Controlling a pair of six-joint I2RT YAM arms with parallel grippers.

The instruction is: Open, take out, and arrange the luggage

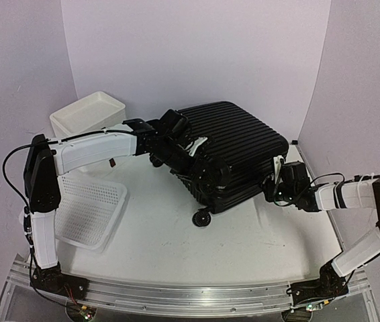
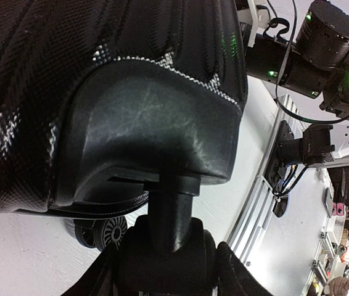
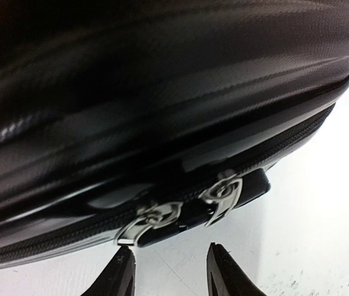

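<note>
The large black ribbed hard-shell luggage [image 1: 237, 144] has 2 silver zipper pulls [image 3: 156, 217] just ahead of the right gripper [image 3: 168, 248], fingers apart.

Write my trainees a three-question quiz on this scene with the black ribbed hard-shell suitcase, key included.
1. True or false: the black ribbed hard-shell suitcase lies with its lid open.
2. What sits just beyond the open right gripper? A silver zipper pulls; B a mug; C a towel.
3. Fill in: in the top view, the white perforated plastic basket lies to the suitcase's ____.
Key: 1 false; 2 A; 3 left.
</note>
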